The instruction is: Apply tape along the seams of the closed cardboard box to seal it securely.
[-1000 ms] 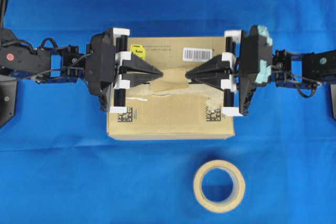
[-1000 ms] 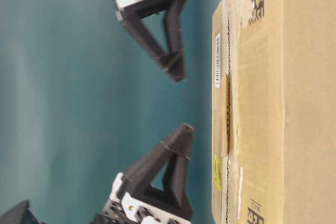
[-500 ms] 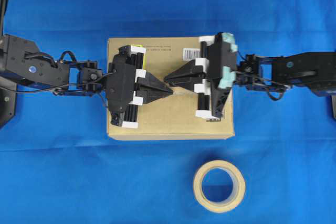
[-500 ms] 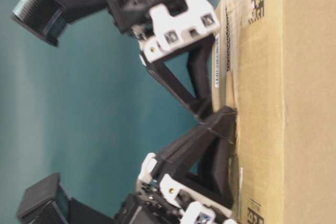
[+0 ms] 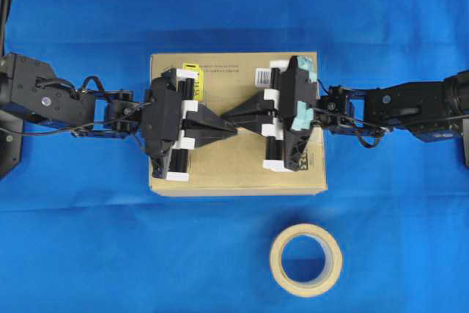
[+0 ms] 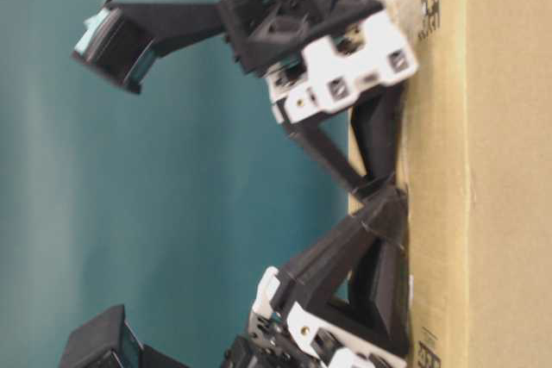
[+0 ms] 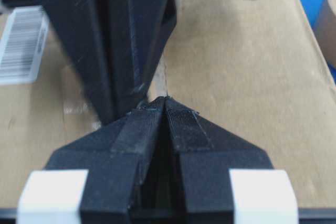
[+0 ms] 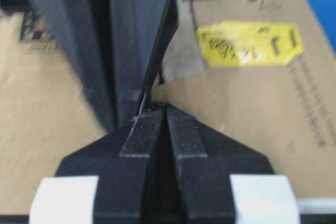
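The brown cardboard box lies in the middle of the blue table. Both grippers are shut and empty, with their tips down on the box top and almost touching. My left gripper points right and my right gripper points left, just beside it. In the left wrist view the thin dark seam runs on ahead of the left gripper. A grey-tan corner of tape shows past the right gripper, beside the yellow sticker. The rest of the tape is hidden under the fingers.
A beige tape roll lies on the blue cloth in front of the box. A white barcode label is stuck on the box's far half. Both arms stretch in from the left and right edges.
Both grippers have come down and inward from the box's ends. Their shut tips now meet on the box top and cover the tape piece that lay in plain view.
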Robot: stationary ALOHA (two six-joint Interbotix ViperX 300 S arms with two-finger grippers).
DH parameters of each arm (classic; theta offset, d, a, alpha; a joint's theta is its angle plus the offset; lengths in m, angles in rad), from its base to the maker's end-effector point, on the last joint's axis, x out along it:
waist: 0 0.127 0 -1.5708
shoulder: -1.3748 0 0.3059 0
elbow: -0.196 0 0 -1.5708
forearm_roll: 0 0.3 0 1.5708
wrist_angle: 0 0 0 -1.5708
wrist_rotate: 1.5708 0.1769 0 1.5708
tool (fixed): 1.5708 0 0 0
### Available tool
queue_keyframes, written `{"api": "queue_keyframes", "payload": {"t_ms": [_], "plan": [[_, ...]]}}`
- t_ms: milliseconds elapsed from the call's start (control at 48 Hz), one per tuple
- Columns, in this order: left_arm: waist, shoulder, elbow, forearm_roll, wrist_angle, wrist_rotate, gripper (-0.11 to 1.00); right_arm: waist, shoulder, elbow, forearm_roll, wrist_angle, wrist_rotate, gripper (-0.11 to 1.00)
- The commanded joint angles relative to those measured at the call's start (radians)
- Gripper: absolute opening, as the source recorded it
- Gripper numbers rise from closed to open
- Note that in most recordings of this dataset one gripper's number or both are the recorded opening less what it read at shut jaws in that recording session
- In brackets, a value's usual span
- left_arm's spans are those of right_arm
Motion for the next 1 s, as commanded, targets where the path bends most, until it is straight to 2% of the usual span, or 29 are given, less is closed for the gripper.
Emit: {"api": "queue_keyframes", "payload": {"t_ms": [0,208,604,792,979], "plan": [[-0.003,-0.028,0.017,0.0,0.005,-0.006,0.0,0.017,-0.012,0.015,0.018,0.006,0.005,0.0],[-0.003,-0.048,0.052,0.0,0.005,-0.018,0.0,0.028,-0.031,0.058,0.046,0.018,0.005,0.0],[0.005,-0.054,0.063,0.0,0.02,-0.018,0.0,0.074,-0.097,0.172,0.137,0.028,0.005,0.0],[0.006,-0.086,0.063,0.0,0.02,-0.018,0.0,0.074,-0.143,0.178,0.135,0.009,-0.006,0.0],[0.006,-0.198,0.043,0.0,0.041,-0.017,0.0,0.072,-0.282,0.172,0.129,0.012,-0.025,0.0]]}}
